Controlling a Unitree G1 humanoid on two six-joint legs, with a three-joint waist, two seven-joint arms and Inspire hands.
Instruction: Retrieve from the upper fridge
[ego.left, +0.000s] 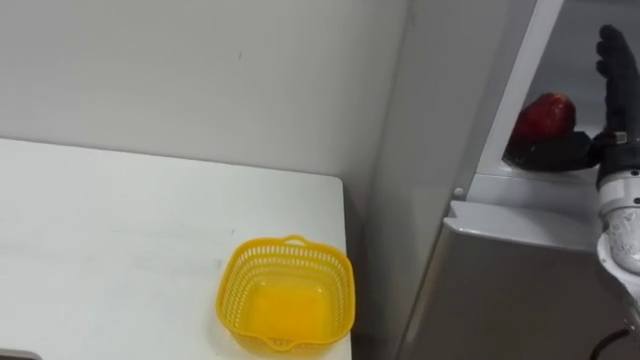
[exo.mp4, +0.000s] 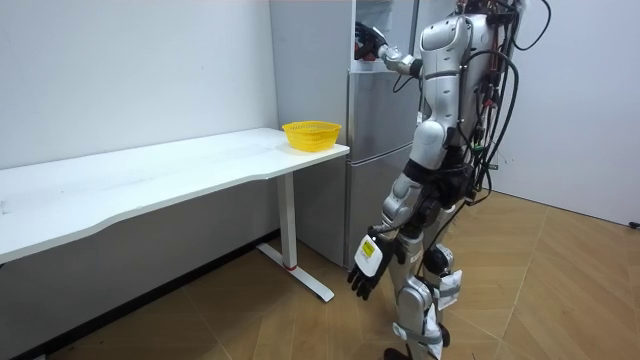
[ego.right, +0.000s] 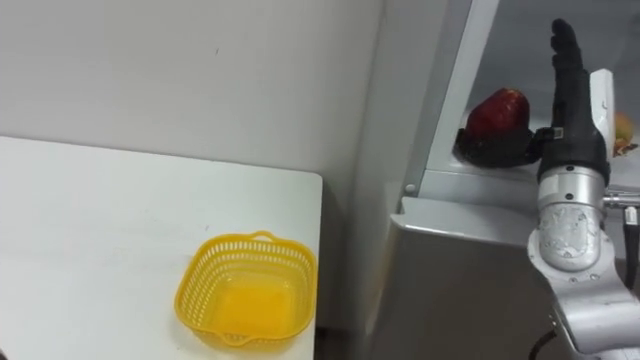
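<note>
1. Reaching into the open upper compartment, R hand (ego.right: 570, 125): fingers (ego.right: 566, 70) straight, pointing up, released, grasping nothing. Thumb stretches sideways toward the fruit.
2. Red fruit (ego.right: 497, 112): sits inside the upper compartment, just beside R hand on its thumb side, approx. level w/ the palm. Not lifted.
3. Dark shape (ego.right: 492, 150) directly under the fruit: cannot tell whether dish or part of the thumb, so contact btwn thumb and fruit cannot be told.
4. L hand (exo.mp4: 365, 268): hangs low beside the thigh in room view, fingers relaxed, nothing in it.
5. Fridge (ego.left: 500, 290): grey, lower door shut, stands right against the end of the white surface (ego.left: 120, 230).
6. Yellow basket (ego.left: 340, 290): upright on the surface, near the corner closest to the fridge, well apart from both hands.
7. Robot stands upright facing the fridge, surface to its left.
</note>
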